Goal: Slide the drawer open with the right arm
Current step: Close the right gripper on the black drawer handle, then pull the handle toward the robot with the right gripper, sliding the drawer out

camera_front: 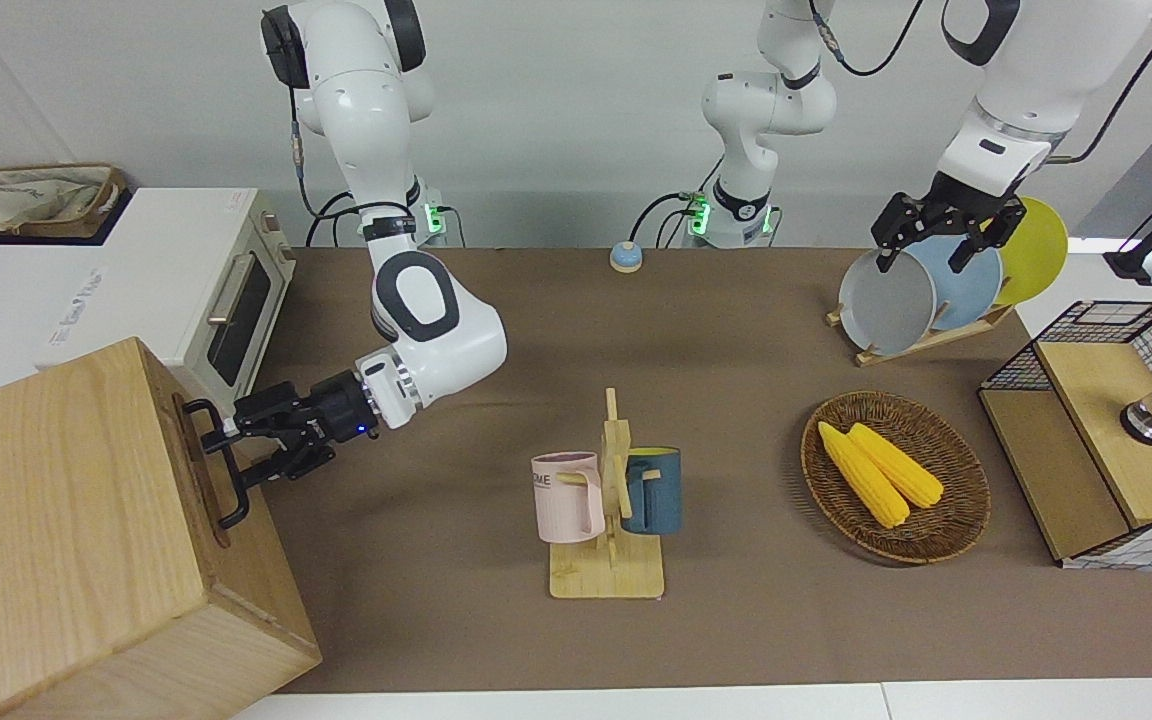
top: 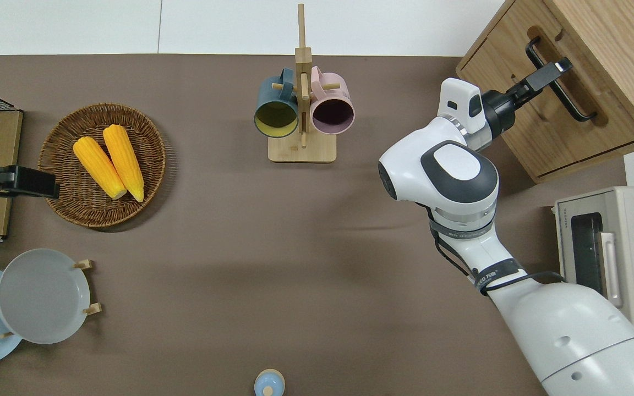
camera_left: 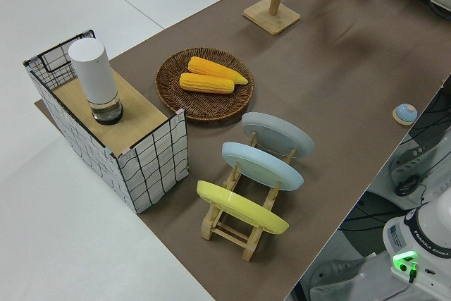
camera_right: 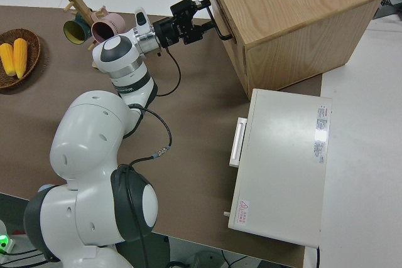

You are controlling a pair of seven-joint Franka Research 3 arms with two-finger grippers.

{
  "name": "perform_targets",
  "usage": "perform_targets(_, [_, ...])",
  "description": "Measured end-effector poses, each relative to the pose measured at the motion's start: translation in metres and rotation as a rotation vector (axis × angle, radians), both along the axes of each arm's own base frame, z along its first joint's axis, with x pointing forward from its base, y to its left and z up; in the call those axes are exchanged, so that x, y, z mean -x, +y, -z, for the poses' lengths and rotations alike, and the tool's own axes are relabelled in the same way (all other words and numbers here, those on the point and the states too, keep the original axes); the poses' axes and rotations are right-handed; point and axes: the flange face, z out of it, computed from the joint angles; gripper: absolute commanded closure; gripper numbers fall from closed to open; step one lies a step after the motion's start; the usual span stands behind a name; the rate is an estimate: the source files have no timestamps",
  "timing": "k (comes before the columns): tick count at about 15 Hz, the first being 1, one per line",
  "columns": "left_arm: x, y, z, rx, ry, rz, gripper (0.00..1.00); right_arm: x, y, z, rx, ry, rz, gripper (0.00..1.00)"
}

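The light-wood cabinet (camera_front: 76,520) stands at the right arm's end of the table. Its drawer (top: 542,132) looks flush with the cabinet front. A black bar handle (camera_front: 224,470) runs across the drawer front. My right gripper (camera_front: 241,455) is at that handle, with one finger above the bar and one below, spread apart. In the overhead view the right gripper (top: 553,67) lies over the handle (top: 577,105). The right side view shows the right gripper (camera_right: 204,12) against the handle (camera_right: 221,26). My left gripper (camera_front: 941,245) is parked with its fingers spread.
A white toaster oven (camera_front: 226,300) stands next to the cabinet, nearer to the robots. A mug rack (camera_front: 608,500) is mid-table. A basket of corn (camera_front: 966,500), a plate rack (camera_front: 926,340) and a wire-mesh wood box (camera_front: 1106,440) stand toward the left arm's end.
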Motion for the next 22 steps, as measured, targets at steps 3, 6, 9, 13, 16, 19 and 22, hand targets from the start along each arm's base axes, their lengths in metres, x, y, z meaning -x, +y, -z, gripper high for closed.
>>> perform_targets(3, [0.000, 0.000, 0.000, 0.000, 0.000, 0.000, 0.00, 0.000, -0.001, 0.000, -0.002, 0.001, -0.003, 0.608])
perform_targets(6, [0.000, 0.000, 0.000, 0.000, 0.000, 0.000, 0.00, 0.000, 0.000, 0.000, 0.000, 0.004, -0.004, 0.876])
perform_targets(9, [0.000, 0.000, 0.000, 0.000, 0.000, 0.000, 0.00, -0.001, 0.000, 0.000, 0.003, 0.009, -0.004, 0.984])
perform_targets(13, [0.000, 0.000, 0.000, 0.000, 0.000, 0.000, 0.00, 0.000, 0.000, 0.000, 0.004, 0.011, -0.004, 0.984])
perform_targets(16, [0.000, 0.000, 0.000, 0.000, 0.000, 0.000, 0.00, 0.000, 0.000, 0.000, 0.002, 0.012, -0.005, 0.984])
perform_targets(19, [0.000, 0.000, 0.000, 0.000, 0.000, 0.000, 0.00, 0.000, 0.003, -0.001, -0.001, 0.016, -0.006, 0.984])
perform_targets(22, [0.000, 0.000, 0.000, 0.000, 0.000, 0.000, 0.00, 0.005, 0.013, -0.004, -0.016, 0.026, -0.002, 0.984])
